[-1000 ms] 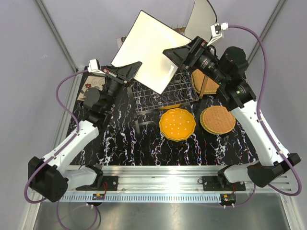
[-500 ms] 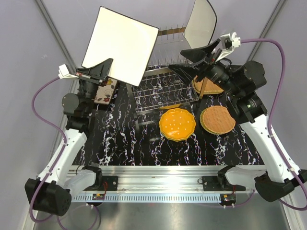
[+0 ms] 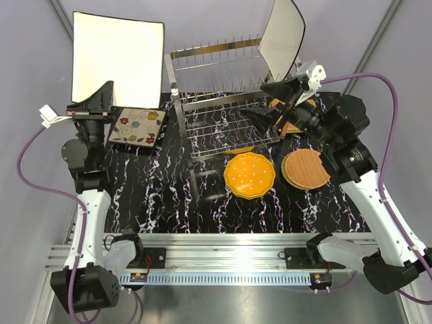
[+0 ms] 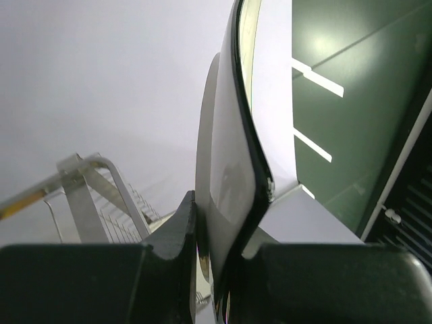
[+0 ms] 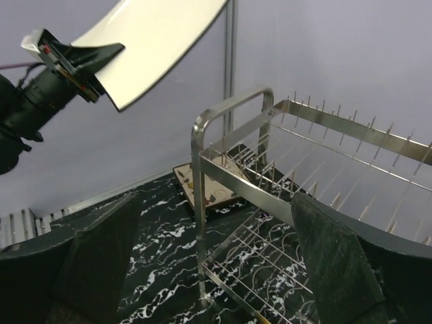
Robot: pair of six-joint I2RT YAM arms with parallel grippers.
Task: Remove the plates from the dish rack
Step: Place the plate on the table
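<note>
Left gripper (image 3: pixel 100 96): at the far left of the table, jaws nearly closed and pinching the lower edge of a large square cream plate (image 3: pixel 118 57); in the left wrist view one finger lies against each face of the dark rim

Large square cream plate: held up in the air, close to upright, its plain pale back towards the overhead camera; it is well to the left of the dish rack and touches nothing but the fingers

Flowered square plate (image 3: pixel 138 127): lying flat on the black marbled table (image 3: pixel 169 196), face up, just right of the left gripper and near the rack's left end

Dish rack (image 3: pixel 223 94): steel wire, standing at the back middle of the table; its upper row of prongs is bare along most of its length

Second cream plate (image 3: pixel 282 37): standing on edge in the rack's right end, leaning to the right

Right gripper (image 3: pixel 266 102): jaws spread wide with nothing between them, hovering at the rack's right end, below the standing plate

Orange scalloped plate (image 3: pixel 250 174): flat on the table just in front of the rack

Tan woven plate (image 3: pixel 306 167): flat on the table, just right of the orange one

Another tan plate (image 3: pixel 290 127): behind that, largely hidden by the right arm
</note>
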